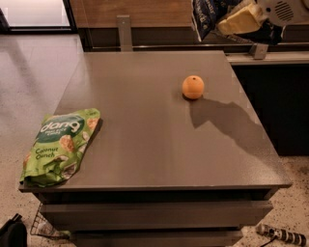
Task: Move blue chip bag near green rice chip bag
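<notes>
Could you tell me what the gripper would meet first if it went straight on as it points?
The gripper, top right, holding the blue chip bag, points left above the far edge of the table. That way looks free; the orange sits below it, though depth is unclear.

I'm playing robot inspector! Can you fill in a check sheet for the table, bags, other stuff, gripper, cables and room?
Surface: smooth grey square table.
Job's things: dark navy crinkled foil chip bag held aloft, top right; light green "dang" rice chip pouch lying flat at the table's front left edge.
Clutter: round orange fruit on the table.
Grippers: gripper at top right, shut on the navy bag.
Cables: striped cord on the floor, bottom right.
Surroundings: speckled floor, wooden wall panel.
</notes>
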`<move>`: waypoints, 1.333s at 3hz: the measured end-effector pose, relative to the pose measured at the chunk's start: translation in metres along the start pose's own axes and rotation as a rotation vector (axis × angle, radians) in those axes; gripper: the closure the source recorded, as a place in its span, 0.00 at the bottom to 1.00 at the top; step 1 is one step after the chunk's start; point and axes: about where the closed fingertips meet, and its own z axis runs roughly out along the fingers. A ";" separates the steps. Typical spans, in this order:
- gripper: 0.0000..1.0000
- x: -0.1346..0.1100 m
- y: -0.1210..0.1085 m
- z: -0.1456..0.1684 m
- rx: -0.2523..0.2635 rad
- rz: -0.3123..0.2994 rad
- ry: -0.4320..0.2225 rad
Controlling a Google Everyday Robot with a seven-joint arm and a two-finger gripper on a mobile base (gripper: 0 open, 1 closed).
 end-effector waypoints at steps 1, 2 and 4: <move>1.00 -0.007 0.056 0.004 -0.065 -0.025 -0.071; 1.00 -0.011 0.113 0.009 -0.145 -0.034 -0.115; 1.00 0.007 0.228 0.031 -0.527 -0.050 -0.254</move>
